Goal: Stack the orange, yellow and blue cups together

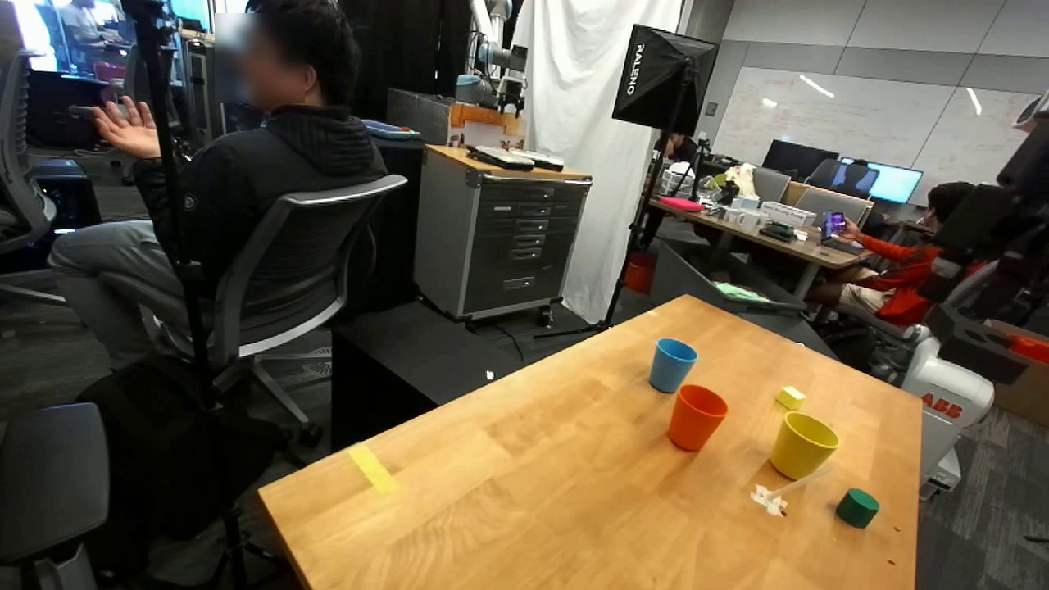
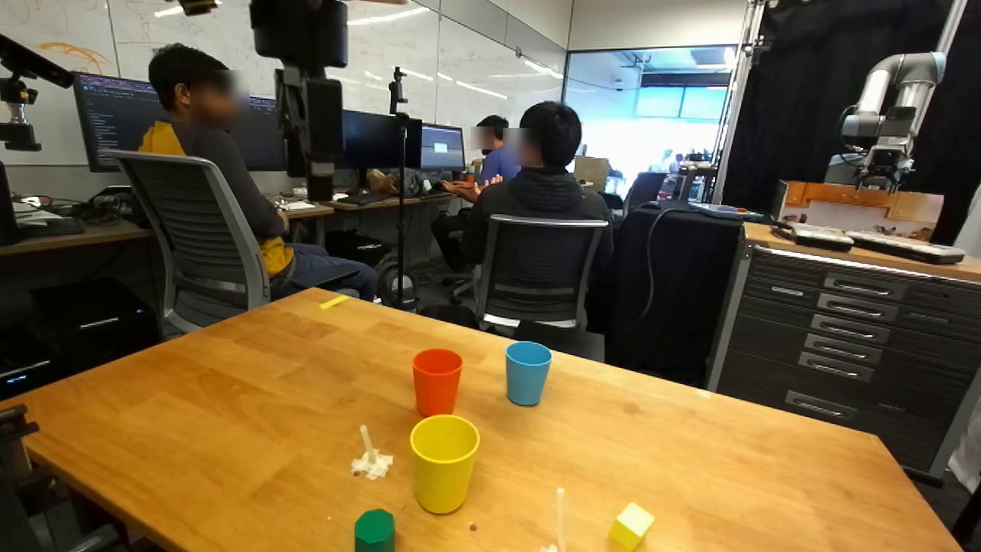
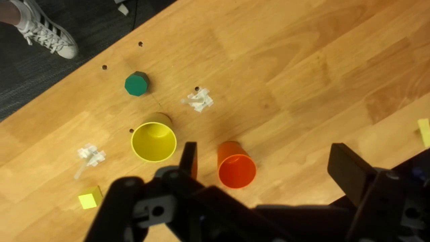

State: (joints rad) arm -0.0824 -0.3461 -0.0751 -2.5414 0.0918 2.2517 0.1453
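Gripper (image 3: 263, 153) spread wide and holding nothing; orange cup (image 3: 236, 165), upright on the table (image 2: 230, 383), the likely first pick

Best to come straight down, fingers either side, pinch lightly, and lift clear before nesting it in the yellow cup (image 3: 154, 141), which looks wider; the blue cup (image 2: 527, 376) stands near the table edge, so nudge nothing outward; more room lies toward the yellow tape (image 1: 374, 468), and thin sticks (image 2: 368, 443) near the yellow cup could snag
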